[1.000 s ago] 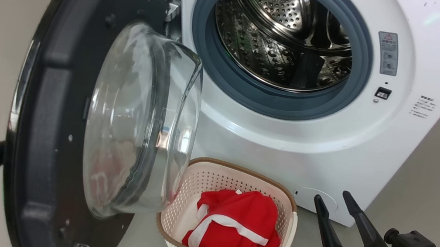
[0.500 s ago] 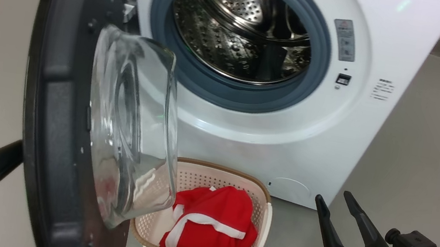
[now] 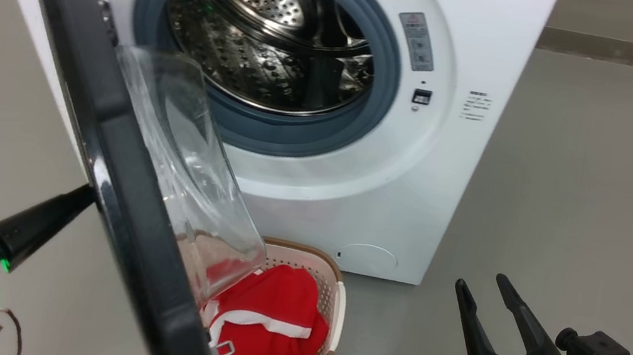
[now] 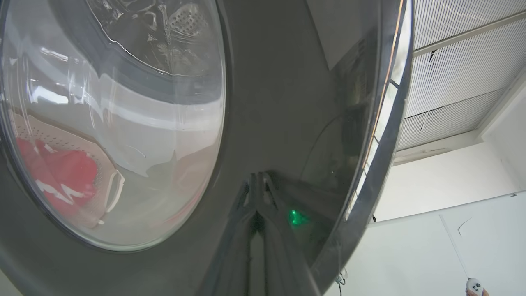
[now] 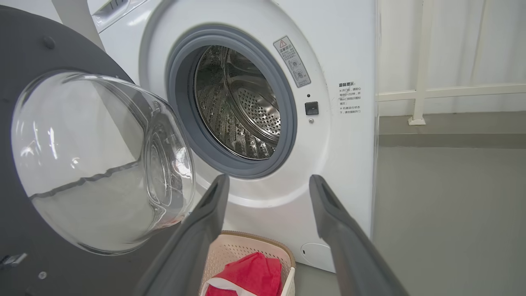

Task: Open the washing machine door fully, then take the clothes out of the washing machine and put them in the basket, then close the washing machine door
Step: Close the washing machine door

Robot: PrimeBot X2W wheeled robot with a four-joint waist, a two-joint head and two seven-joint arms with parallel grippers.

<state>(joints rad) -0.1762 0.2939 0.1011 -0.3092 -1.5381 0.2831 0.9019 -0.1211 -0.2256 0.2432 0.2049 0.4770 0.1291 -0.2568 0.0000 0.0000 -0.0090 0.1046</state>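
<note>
The white washing machine [image 3: 394, 171] [image 5: 353, 156] stands with its round opening uncovered, and its steel drum [image 3: 262, 42] [image 5: 246, 107] looks bare inside. The washing machine door [image 3: 120, 172] [image 5: 45, 53] hangs partly swung, its black rim edge-on to the head view and its glass bowl [image 3: 180, 156] facing the washer. My left gripper [image 3: 79, 197] [image 4: 258, 211] is shut, with its tip against the door's glossy outer face [image 4: 287, 102]. The red clothes [image 3: 269, 316] [image 5: 250, 277] lie in the basket [image 3: 332, 281] [image 5: 238, 248] in front of the washer. My right gripper [image 3: 479, 281] [image 5: 267, 181] stands open at the lower right, holding nothing.
Grey floor [image 3: 571, 211] stretches to the right of the washer. A white railing [image 5: 419, 94] stands behind on the right. A hand with a small white remote [image 4: 474, 285] shows at the corner of the left wrist view.
The head view has shifted, so the washer sits further left. The door has swung from showing its inner face to nearly edge-on, with my shut left gripper following behind it. The right gripper stays put.
</note>
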